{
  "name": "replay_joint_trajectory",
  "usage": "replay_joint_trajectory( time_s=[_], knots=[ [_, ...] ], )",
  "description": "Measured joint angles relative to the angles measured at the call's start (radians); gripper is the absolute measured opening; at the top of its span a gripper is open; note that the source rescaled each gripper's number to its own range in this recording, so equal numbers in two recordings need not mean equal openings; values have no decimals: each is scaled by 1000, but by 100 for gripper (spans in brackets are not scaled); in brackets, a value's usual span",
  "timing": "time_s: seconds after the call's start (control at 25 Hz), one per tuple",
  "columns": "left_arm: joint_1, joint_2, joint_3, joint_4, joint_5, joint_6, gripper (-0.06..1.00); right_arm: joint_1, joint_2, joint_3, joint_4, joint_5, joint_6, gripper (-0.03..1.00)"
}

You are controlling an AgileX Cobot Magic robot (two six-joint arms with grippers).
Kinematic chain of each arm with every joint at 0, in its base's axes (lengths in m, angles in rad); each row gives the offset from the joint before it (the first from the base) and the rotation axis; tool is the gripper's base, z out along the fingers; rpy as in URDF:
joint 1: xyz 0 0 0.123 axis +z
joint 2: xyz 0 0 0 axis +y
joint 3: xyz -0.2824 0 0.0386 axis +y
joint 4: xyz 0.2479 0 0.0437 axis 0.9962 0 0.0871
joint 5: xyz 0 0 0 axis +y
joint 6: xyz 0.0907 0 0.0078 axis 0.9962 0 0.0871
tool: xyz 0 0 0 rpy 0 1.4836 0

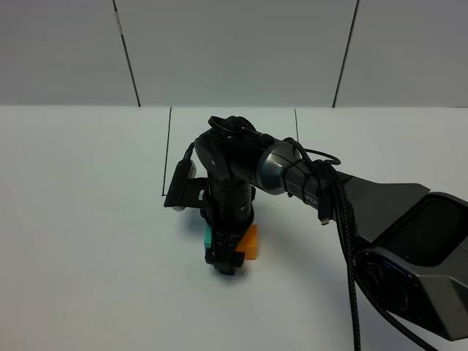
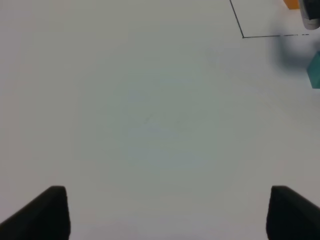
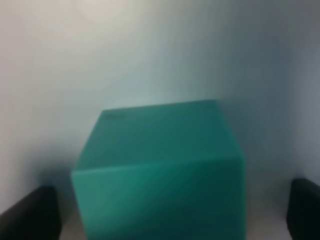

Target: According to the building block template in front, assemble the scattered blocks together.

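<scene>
The template's drawn outline (image 1: 167, 153) shows as thin black lines at the table's middle; its cubes are hidden behind the right arm. In the left wrist view an outline corner (image 2: 243, 36) and a bit of the template's orange cube (image 2: 292, 4) show. The scattered teal block (image 1: 207, 238) and orange block (image 1: 251, 243) lie just in front of the outline, with my right gripper (image 1: 223, 259) down over them. The right wrist view shows this gripper (image 3: 167, 215) open with the teal block (image 3: 160, 170) between its fingers. My left gripper (image 2: 167, 215) is open and empty over bare table.
The white table (image 1: 88, 241) ends at a grey panelled wall (image 1: 234, 51). The right arm's black body (image 1: 380, 212) stretches from the lower right to the middle. The teal block's edge (image 2: 315, 72) shows in the left wrist view.
</scene>
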Motion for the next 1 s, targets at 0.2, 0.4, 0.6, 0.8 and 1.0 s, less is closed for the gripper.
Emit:
replay_joint_trajectory(
  time_s=[0.2, 0.4, 0.6, 0.8, 1.0],
  knots=[
    [0, 0, 0, 0, 0, 0, 69, 0, 2, -2, 1, 2, 0, 80],
    [0, 0, 0, 0, -1, 0, 69, 0, 3, -5, 1, 3, 0, 72],
    [0, 0, 0, 0, 0, 0, 69, 0, 4, -7, 3, 3, 0, 44],
    [0, 0, 0, 0, 0, 0, 69, 0, 4, -7, 3, 3, 0, 4],
    [0, 0, 0, 0, 0, 0, 69, 0, 4, -7, 3, 3, 0, 1]
  ],
)
